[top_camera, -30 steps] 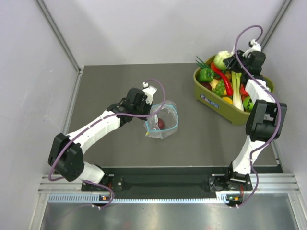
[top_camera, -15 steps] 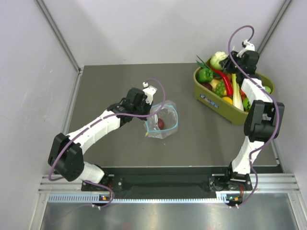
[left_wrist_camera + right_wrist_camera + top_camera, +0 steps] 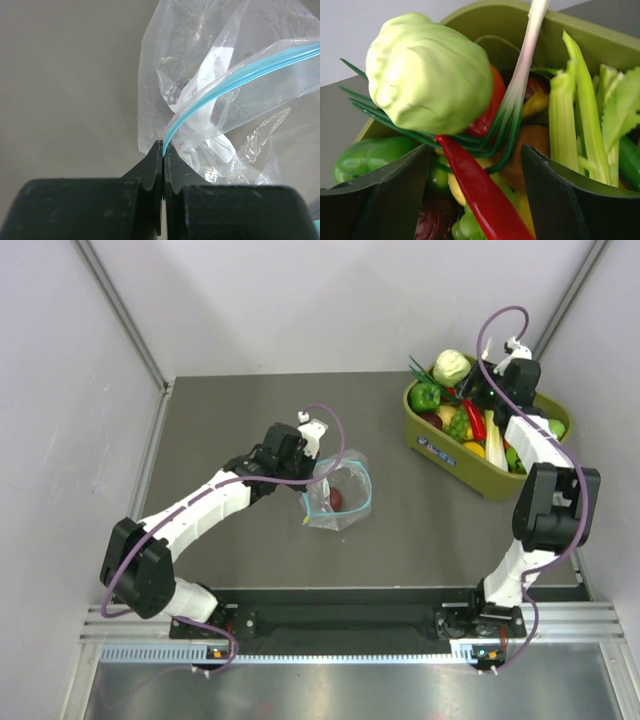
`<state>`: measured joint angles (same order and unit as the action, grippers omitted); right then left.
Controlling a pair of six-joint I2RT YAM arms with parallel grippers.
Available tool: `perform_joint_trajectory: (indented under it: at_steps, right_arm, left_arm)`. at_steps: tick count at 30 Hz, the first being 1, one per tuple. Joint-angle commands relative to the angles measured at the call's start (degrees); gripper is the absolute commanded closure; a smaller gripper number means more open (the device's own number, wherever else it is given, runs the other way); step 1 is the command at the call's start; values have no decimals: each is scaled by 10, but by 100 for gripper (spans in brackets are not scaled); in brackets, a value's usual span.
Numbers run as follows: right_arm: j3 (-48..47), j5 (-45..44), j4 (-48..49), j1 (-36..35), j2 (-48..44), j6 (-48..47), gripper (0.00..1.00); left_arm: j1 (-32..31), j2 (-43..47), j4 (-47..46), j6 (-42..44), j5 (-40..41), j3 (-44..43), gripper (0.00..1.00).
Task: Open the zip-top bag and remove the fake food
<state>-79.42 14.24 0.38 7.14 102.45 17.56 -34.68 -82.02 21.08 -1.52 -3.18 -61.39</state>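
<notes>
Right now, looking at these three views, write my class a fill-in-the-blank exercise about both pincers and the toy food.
The left pincer is ____ on the zip strip of the zip-top bag.
The right pincer hangs ____ near the cabbage.
The cabbage lies in the olive-green ____.
The item inside the bag is ____ in colour.
Missing: shut; open; tub; red.

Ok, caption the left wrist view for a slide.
Left tool shut on the zip-top bag at its teal zip strip.

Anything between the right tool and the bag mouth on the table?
Nothing visible. The right tool hangs open above the olive tub; only table surface lies between it and the zip-top bag.
</notes>
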Motion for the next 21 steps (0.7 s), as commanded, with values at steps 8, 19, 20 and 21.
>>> perform_joint_trajectory:
  at_steps: [8, 19, 20, 21]
  right_arm:
    - [46, -18, 5, 1, -141, -10, 24]
    - [127, 30, 13, -1, -340, -16, 22]
    - [131, 46, 2, -4, -362, -16, 22]
    - [131, 53, -2, -12, -371, -17, 22]
  left_arm:
    - [0, 18, -7, 3, -8, -12, 100]
    - [0, 16, -9, 3, -17, -11, 100]
    - [0, 19, -8, 3, -17, -12, 100]
    - [0, 19, -8, 3, -17, -12, 100]
